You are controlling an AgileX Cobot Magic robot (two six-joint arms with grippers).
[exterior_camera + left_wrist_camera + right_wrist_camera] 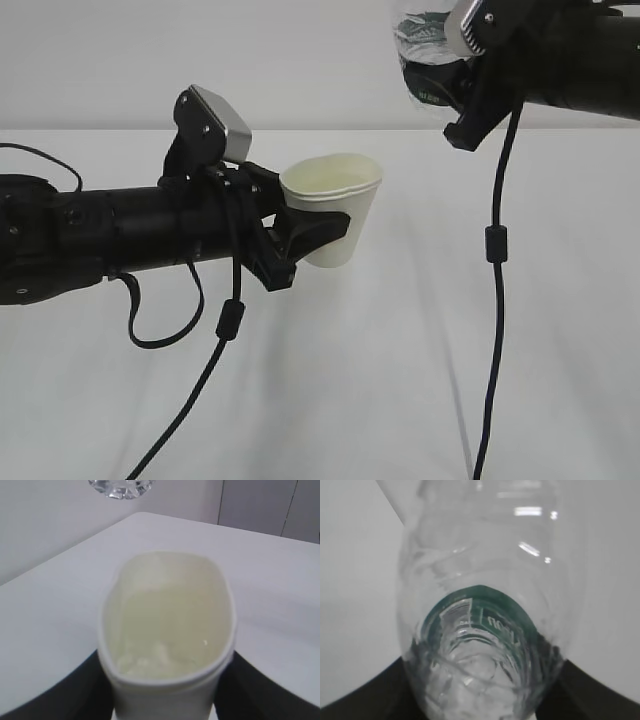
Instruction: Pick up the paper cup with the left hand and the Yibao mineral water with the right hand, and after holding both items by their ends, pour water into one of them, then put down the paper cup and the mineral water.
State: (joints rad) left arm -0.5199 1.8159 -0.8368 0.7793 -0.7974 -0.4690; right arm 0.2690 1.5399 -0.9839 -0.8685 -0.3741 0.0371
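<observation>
1. Exterior view looks level along the white table (400,380), at arm height.
2. Left wrist view peers closely into the paper cup (167,630).
3. Right wrist view hugs the Yibao mineral water (482,630); the exterior view shows both.

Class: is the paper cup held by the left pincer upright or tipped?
Upright. The paper cup has its rim on top, level, clamped in the left pincer above the table.

We see bare table (400,380) from 4 to 8 o'clock; only 2 hanging cables (495,300) cross it, beneath the paper cup (335,205) and the Yibao mineral water (425,50).
</observation>
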